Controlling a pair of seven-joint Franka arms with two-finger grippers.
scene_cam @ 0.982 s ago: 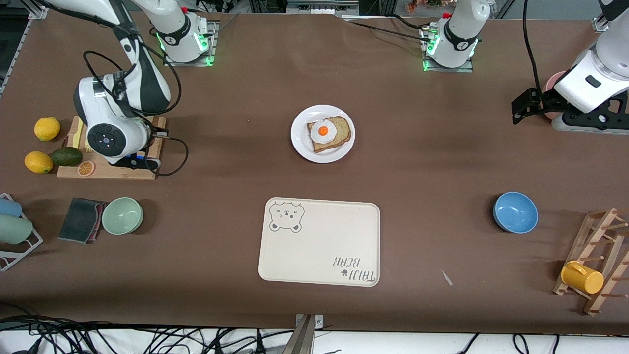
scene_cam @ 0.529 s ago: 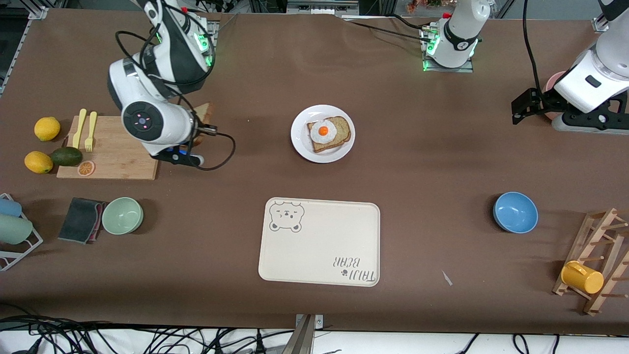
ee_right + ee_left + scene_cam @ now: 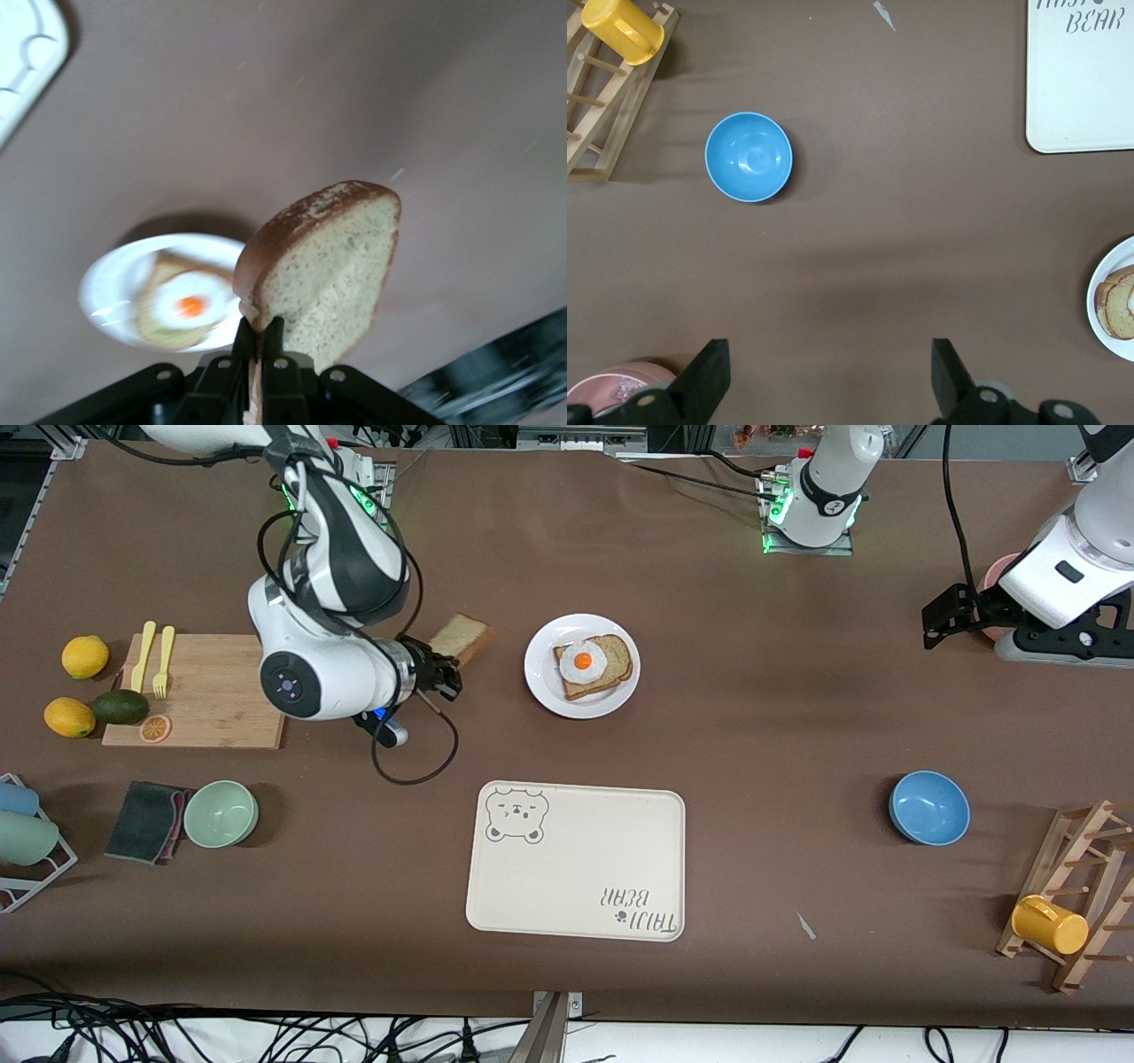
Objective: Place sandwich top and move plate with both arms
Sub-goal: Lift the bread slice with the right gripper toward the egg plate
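Sandwich top (image 3: 461, 638) pinched upright in closed right gripper (image 3: 447, 673) above table beside plate (image 3: 540, 682); left gripper (image 3: 828, 376) waits, wide open.

Even, diffuse light falls from overhead across my brown table (image 3: 797, 717), leaving soft broad shadow bands rather than hard edges. The front view is sharp throughout; green glow marks my bases at about 11 and 1 o'clock. The white plate (image 3: 540, 682) is bright without blowing out. My left wrist view is crisp, with a faint dark band of shadow across the middle. My right wrist view is smeared: the plate at 8 o'clock is blurred, the tray (image 3: 22, 53) corner at 10 o'clock glares white, while the bread slice (image 3: 332, 266) stays fairly clear.
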